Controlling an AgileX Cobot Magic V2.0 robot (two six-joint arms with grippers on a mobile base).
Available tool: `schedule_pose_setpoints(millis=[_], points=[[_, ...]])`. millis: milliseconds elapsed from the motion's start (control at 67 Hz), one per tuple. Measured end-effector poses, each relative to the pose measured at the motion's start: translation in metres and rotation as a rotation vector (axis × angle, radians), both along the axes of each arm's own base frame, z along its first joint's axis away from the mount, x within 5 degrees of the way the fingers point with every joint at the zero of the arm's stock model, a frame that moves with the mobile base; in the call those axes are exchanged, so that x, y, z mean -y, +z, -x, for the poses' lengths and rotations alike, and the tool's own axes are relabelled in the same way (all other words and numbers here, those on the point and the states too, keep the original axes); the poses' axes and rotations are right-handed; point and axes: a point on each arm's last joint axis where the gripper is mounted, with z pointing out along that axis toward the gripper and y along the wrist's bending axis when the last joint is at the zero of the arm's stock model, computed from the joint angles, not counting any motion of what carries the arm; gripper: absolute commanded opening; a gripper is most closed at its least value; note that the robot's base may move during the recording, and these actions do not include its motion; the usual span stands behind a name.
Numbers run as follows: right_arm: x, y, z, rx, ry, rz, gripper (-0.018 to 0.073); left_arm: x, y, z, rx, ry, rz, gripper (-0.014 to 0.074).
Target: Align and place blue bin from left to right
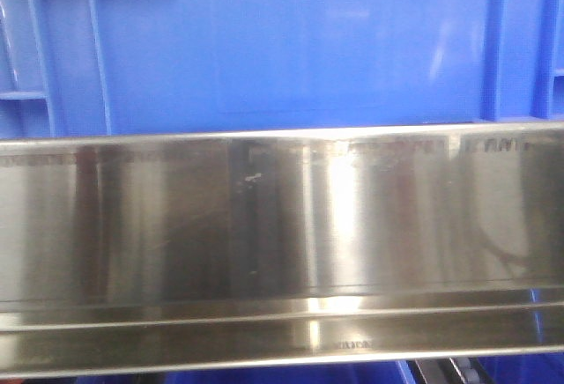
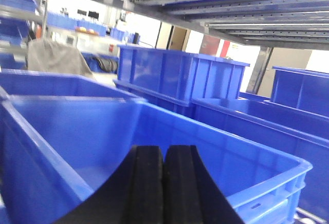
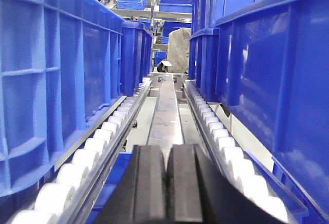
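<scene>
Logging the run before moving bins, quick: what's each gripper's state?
Left gripper: shut, empty, above the large bright-blue plastic bin.
Right gripper: shut, empty, over the white-roller track.

Filling the upper part of the frame: the blue bin [image 1: 291, 45], its smooth side wall crossed by raised vertical ribs near both edges, wider than the view. Directly below, spanning the whole width: a polished steel rail [image 1: 282, 243], scratched, streaked with bright reflections, stepped along its lower edge. Under the rail, slivers of more blue plastic [image 1: 291, 375].
</scene>
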Motion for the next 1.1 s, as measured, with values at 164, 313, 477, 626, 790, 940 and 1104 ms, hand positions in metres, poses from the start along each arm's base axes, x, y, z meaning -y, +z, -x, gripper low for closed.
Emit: schedule_pose_setpoints(millis=[164, 313, 477, 626, 790, 940, 1104], points=[[0.000, 0.000, 0.000, 0.000, 0.000, 0.000, -0.0078, -0.020, 0.000, 0.020, 0.090, 0.090, -0.125, -0.0111], [0.000, 0.000, 0.000, 0.000, 0.000, 0.000, -0.0078, -0.033, -0.009, 0.035, 0.145, 0.169, -0.189, -0.0111], [0.000, 0.000, 0.000, 0.000, 0.000, 0.000, -0.0078, -0.041, -0.034, 0.043, 0.119, 0.263, -0.183, -0.0111], [0.000, 0.000, 0.000, 0.000, 0.000, 0.000, -0.0078, -0.046, -0.057, 0.051, 0.098, 0.363, -0.163, -0.0111], [0.000, 0.000, 0.000, 0.000, 0.000, 0.000, -0.0078, -0.050, -0.075, 0.057, 0.057, 0.447, -0.157, -0.0111], [0.000, 0.000, 0.000, -0.002, 0.000, 0.000, -0.0078, -0.048, -0.097, 0.050, -0.044, 0.440, -0.165, -0.0111], [0.000, 0.000, 0.000, 0.000, 0.000, 0.000, -0.0078, -0.047, -0.120, 0.043, -0.124, 0.430, -0.196, -0.0111]])
